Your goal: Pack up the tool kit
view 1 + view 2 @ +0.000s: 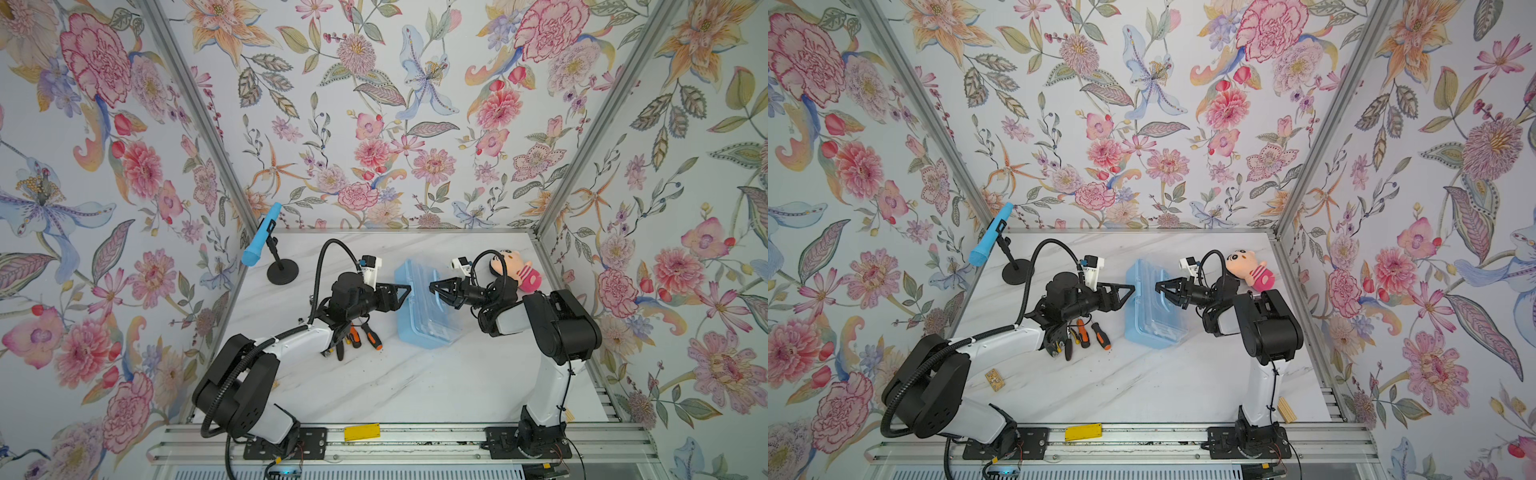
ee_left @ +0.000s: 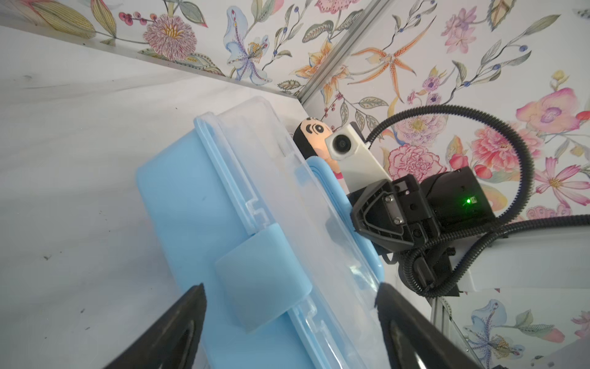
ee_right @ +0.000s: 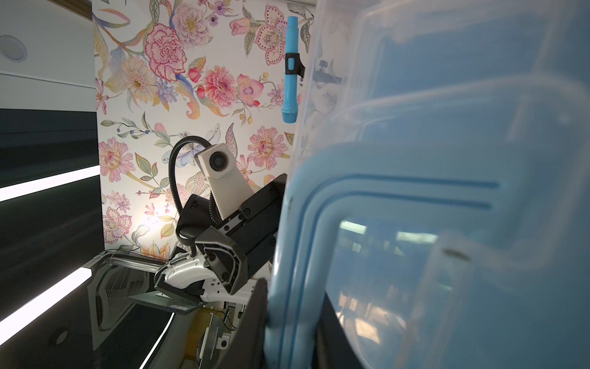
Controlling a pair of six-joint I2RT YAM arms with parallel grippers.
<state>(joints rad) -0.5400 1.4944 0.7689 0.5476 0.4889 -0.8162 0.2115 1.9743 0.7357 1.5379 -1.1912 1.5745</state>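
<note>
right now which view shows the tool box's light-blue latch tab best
Left wrist view: the light-blue plastic latch tab is large, sharp, unblocked. In both top views it is too small to tell; right wrist view shows the blue C-shaped handle instead.

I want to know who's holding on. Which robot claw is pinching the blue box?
The right gripper: its jaws are shut on the box's blue handle. The left gripper is open, its jaws spread wide by the latch, gripping nothing.
</note>
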